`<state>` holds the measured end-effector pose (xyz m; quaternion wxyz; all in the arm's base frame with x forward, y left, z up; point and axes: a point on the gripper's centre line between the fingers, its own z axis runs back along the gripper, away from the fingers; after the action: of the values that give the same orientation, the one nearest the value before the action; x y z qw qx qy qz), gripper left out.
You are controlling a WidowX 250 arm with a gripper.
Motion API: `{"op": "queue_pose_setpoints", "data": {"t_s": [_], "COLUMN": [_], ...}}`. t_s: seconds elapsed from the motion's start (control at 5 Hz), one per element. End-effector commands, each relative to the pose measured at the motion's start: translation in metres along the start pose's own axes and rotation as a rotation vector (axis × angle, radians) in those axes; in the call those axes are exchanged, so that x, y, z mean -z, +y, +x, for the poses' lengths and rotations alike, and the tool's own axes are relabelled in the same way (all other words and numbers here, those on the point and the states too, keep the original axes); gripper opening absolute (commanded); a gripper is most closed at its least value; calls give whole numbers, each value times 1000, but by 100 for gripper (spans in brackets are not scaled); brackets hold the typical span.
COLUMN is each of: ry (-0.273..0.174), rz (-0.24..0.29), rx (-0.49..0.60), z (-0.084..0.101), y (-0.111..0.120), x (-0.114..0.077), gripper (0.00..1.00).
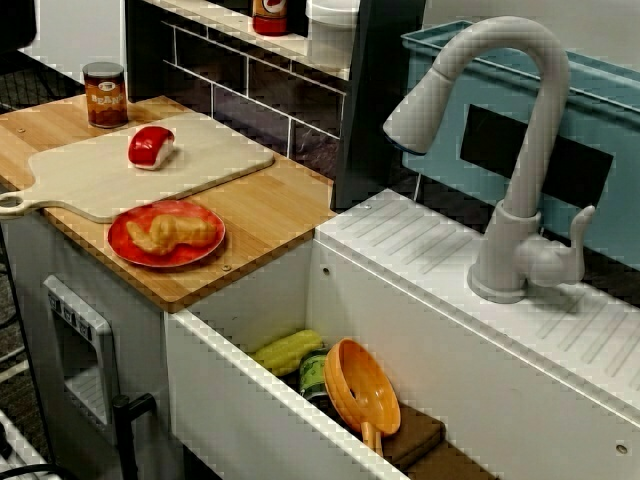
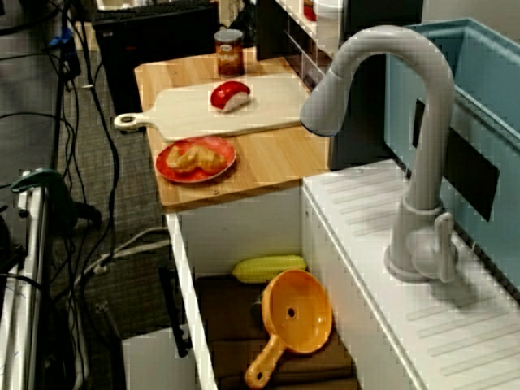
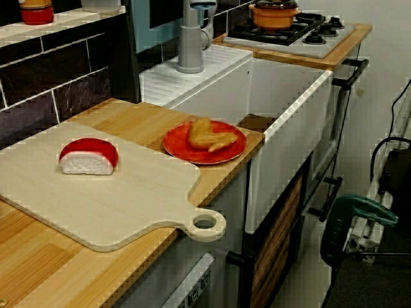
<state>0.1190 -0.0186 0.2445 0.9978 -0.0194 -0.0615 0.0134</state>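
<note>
Gripper is out of frame in all three views; apart or together cannot be told. Chicken piece [image 1: 170, 233] lies on red plate [image 1: 120, 238], near the counter edge beside the sink [image 1: 400, 300]. Risk: a sideways nudge could slide the plate in. Faucet [image 1: 520, 150] overhangs the basin; corn [image 1: 288, 350] and orange pan [image 1: 360, 385] lie below.

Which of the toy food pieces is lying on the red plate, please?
The golden chicken piece, alone on the red plate; the red-and-white sushi sits on the cutting board and the yellow corn lies in the sink.
</note>
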Motion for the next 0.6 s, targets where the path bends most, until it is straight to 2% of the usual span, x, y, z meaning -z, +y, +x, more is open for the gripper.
{"op": "queue_pose_setpoints", "data": {"t_s": [0.0,0.2,0.4], "ry": [0,5,-47], "rz": [0,14,56], "rx": [0,-18,-20], "z": [0,4,14], "y": [0,9,19], "x": [0,12,22], "gripper": [100,100,100]}}
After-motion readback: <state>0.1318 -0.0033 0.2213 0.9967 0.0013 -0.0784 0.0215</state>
